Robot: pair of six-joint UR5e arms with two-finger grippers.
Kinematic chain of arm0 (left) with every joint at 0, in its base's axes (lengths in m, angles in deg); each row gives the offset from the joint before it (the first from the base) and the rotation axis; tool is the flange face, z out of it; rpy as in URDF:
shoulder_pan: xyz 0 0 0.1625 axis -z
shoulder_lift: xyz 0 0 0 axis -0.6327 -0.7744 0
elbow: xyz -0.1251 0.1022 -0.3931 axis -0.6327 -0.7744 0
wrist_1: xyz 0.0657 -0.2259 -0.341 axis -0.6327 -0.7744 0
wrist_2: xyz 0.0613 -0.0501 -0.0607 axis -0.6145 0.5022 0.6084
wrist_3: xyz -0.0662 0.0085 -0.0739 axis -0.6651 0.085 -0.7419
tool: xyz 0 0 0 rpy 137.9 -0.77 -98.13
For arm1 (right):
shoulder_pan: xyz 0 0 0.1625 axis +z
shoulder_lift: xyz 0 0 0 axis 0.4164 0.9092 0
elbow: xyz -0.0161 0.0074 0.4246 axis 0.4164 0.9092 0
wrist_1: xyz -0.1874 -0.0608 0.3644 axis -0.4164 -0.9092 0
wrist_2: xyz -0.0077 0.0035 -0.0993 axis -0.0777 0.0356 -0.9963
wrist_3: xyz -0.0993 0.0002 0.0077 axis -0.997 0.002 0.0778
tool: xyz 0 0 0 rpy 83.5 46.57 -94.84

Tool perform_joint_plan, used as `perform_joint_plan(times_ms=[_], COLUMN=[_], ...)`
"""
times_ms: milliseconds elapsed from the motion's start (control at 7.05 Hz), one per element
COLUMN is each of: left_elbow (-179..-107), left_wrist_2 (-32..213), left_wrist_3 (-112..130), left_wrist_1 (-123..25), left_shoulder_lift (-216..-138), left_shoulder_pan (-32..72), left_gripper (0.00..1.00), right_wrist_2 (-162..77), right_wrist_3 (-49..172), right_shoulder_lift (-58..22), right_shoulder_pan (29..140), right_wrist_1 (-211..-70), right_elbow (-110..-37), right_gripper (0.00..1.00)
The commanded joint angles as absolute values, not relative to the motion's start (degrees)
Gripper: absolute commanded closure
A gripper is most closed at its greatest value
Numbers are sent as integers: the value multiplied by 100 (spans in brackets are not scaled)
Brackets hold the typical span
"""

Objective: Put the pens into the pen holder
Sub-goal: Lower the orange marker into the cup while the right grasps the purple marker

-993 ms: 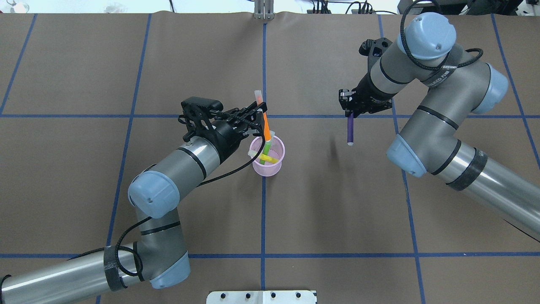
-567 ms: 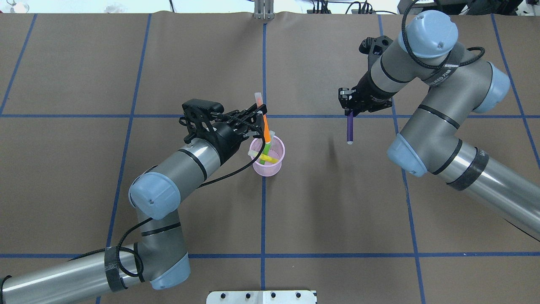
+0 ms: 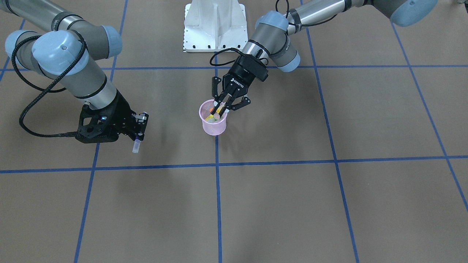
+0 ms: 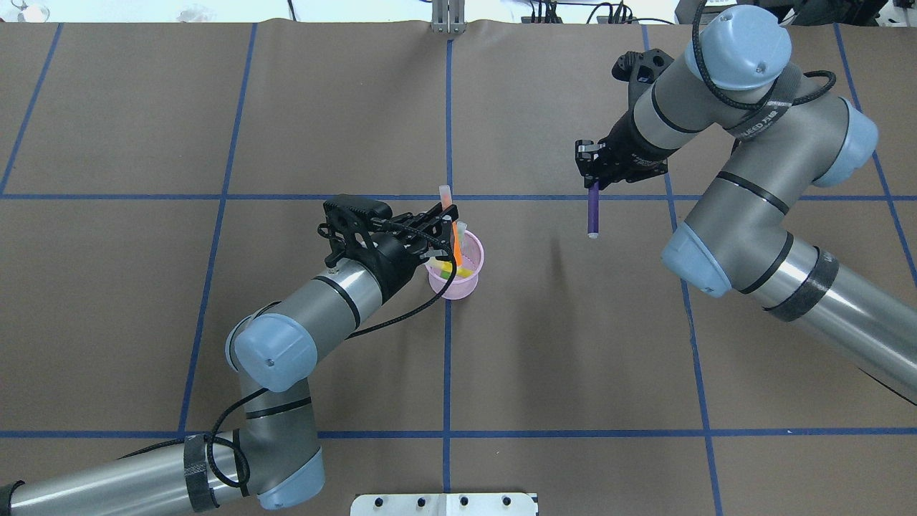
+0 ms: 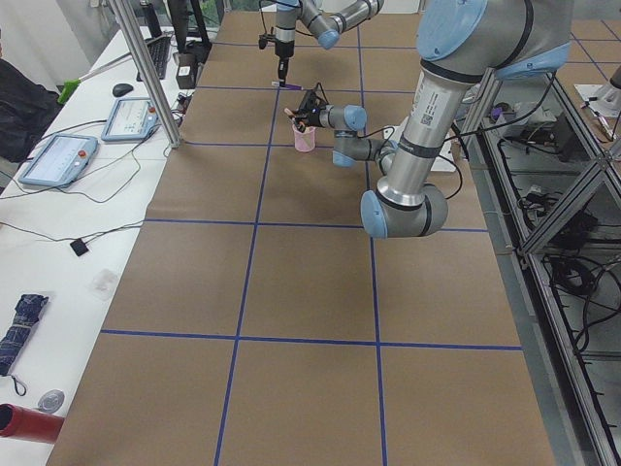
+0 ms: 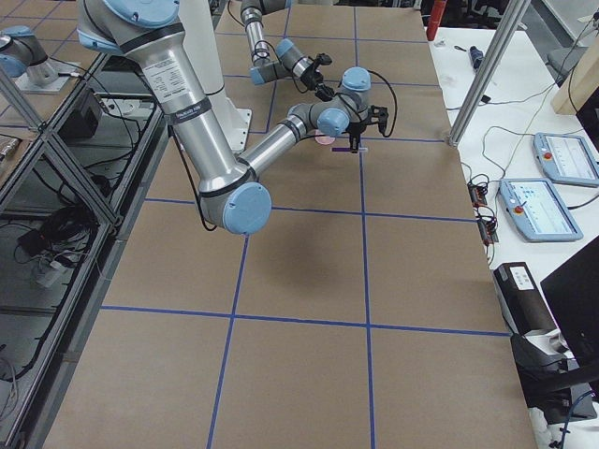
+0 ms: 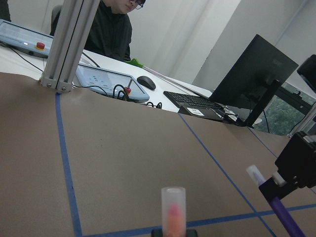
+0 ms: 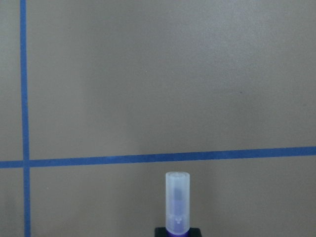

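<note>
Blue-gridded brown tabletop, left claw grasping orange pen in pen holder, right claw grasping purple pen

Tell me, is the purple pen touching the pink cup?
Apart. The overhead view shows the purple pen hanging from the right gripper, well off to the side of the pink cup, with bare table between them.

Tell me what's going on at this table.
The left arm is putting a pen into the pink mesh pen holder. The left gripper grips the orange pen, its lower end inside the holder beside a yellow pen and a green pen. The right gripper holds the purple pen horizontally above the table, well apart from the holder.
</note>
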State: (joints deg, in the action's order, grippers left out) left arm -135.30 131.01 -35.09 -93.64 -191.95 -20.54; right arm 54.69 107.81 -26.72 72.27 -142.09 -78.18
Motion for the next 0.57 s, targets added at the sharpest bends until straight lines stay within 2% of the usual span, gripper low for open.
perform_joint_plan(times_ms=[0,425], left_elbow=[-13545,-14176], left_wrist_2=[13100,13196], left_wrist_3=[-3492,-3527], left_wrist_1=[-9366,-9095], left_shoulder_lift=[-19220,-19168], left_shoulder_pan=[-2071,-1949], left_gripper=[1,1], right_wrist_2=[5151,4526], right_wrist_3=[10731,10730], right_shoulder_lift=[-2687,-2723], right_shoulder_pan=[7233,7207], right_wrist_1=[-14206,-12917], right_elbow=[-8104,-8202], right_gripper=[100,100])
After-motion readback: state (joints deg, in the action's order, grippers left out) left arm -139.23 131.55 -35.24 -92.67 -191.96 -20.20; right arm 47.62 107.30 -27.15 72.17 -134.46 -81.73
